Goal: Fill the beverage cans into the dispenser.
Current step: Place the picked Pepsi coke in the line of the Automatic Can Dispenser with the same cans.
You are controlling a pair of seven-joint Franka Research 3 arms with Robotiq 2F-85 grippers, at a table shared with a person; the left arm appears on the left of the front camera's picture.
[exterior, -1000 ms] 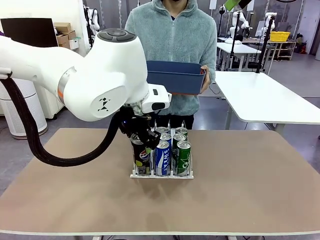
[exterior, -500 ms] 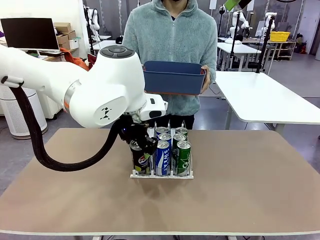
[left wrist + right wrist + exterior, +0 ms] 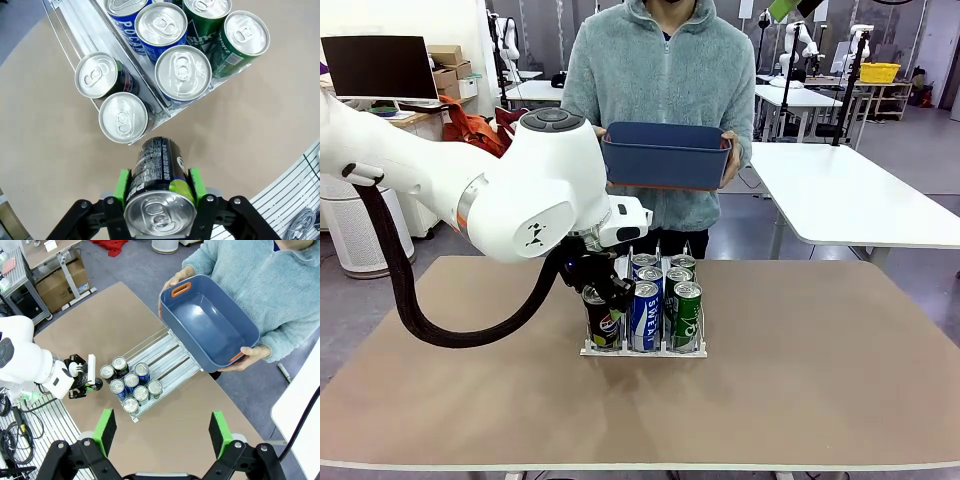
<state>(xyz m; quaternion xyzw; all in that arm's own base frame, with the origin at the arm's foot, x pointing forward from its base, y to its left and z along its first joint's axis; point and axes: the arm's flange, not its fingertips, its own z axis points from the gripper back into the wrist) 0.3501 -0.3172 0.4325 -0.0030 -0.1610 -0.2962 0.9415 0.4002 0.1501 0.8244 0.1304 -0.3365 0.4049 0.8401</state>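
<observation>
Here the left pincer [image 3: 159, 200] is clamped on a black can [image 3: 159, 192], green pads pressed on both its sides, held above the bare desk [image 3: 800, 390] just off the dispenser's [image 3: 642, 348] front end. In the front view that held can [image 3: 604, 312] is seen at the rack's left lane, front position, partly hidden by the pincer [image 3: 603, 290]. In the left wrist view two silver-topped cans [image 3: 108, 95] sit in the nearest lane, blue-and-white cans [image 3: 172, 55] in the middle lane, green cans [image 3: 235, 35] in the far lane. Behind the dispenser a dark blue bin [image 3: 666, 154] is held by the person's hands [image 3: 728, 160] above the desk's far edge. The right pincer [image 3: 162, 432] is seen wide open, high over the desk, nothing between its pads.
</observation>
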